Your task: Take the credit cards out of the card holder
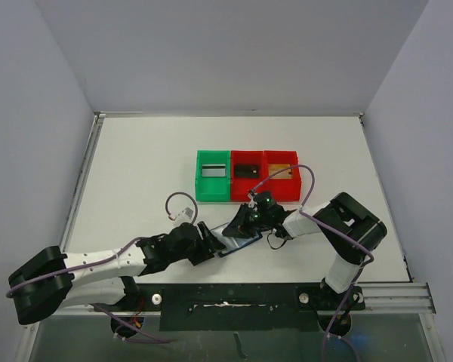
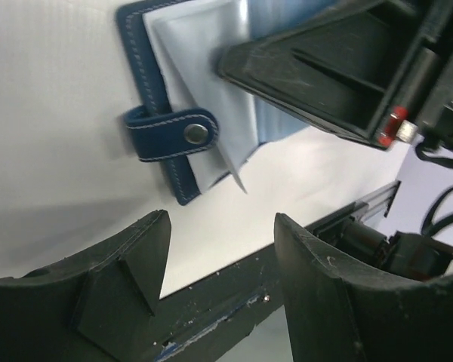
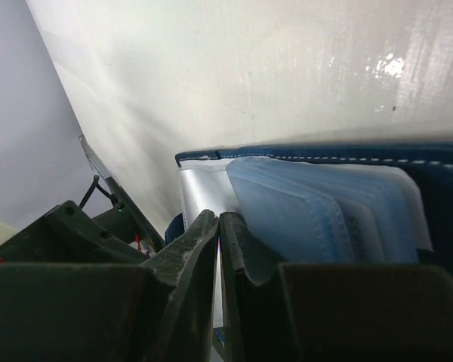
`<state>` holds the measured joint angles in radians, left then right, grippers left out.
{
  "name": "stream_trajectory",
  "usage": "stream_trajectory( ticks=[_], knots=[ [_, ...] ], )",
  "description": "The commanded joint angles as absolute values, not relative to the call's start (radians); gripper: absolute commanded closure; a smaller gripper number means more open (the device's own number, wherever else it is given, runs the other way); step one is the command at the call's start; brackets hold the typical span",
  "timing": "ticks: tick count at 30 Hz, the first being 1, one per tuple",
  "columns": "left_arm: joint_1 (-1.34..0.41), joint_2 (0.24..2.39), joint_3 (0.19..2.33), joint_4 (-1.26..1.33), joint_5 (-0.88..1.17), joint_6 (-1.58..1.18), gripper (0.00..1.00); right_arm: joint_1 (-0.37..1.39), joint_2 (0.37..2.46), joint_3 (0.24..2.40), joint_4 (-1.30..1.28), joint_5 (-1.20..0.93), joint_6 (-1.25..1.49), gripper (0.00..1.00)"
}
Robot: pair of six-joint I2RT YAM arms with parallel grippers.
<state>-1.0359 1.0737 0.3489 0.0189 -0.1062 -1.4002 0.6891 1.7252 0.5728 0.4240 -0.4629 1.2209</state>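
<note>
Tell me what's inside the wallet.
Pale blue plastic sleeves fan out inside the open wallet. The right end effector covers their near edge and the sleeves are cloudy, so what they hold cannot be seen.

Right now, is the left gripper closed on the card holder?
No: the left gripper stands open and empty, and the card holder lies ahead of its tips.

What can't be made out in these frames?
- Top view: most of the card holder, covered by the left gripper and right gripper.
- Right wrist view: whether the right gripper pinches one of the sleeves; its own fingers hide the contact.
- Both wrist views: whether any pocket holds a card; the sleeves are cloudy and cut off.
- Top view: print on the credit cards in the bins, too small.
</note>
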Motion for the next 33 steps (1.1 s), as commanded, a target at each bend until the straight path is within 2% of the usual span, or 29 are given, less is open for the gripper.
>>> stream_trajectory(
  ticks=[1, 9, 15, 17, 21, 24, 30, 33],
  knots=[
    [-1.040, 1.145, 0.351, 0.079, -0.152, -1.472, 0.44, 0.692, 1.688, 0.596, 0.368, -0.426, 1.177, 0.91],
    [-1.025, 1.295, 0.442, 0.056, -0.191, -1.464, 0.45, 0.667, 1.640, 0.590, 0.281, -0.400, 1.122, 0.91],
    [-1.005, 1.330, 0.413, 0.113, -0.189, -1.477, 0.46, 0.666, 1.646, 0.606, 0.230, -0.432, 1.049, 0.91],
    [-1.001, 1.354, 0.413, 0.122, -0.187, -1.474, 0.51, 0.664, 1.635, 0.612, 0.210, -0.431, 1.028, 0.91],
    [-0.993, 1.408, 0.430, 0.150, -0.170, -1.441, 0.69, 0.663, 1.583, 0.643, 0.133, -0.402, 0.984, 0.91],
    [-0.992, 1.424, 0.456, 0.138, -0.165, -1.395, 0.81, 0.661, 1.490, 0.656, 0.039, -0.291, 0.976, 0.89],
    [-0.980, 1.427, 0.500, 0.112, -0.168, -1.271, 0.97, 0.574, 1.296, 0.642, -0.130, -0.150, 0.936, 0.72],
    [-0.976, 1.440, 0.538, 0.092, -0.161, -1.195, 1.00, 0.509, 1.246, 0.624, -0.190, -0.140, 0.898, 0.64]
  ],
)
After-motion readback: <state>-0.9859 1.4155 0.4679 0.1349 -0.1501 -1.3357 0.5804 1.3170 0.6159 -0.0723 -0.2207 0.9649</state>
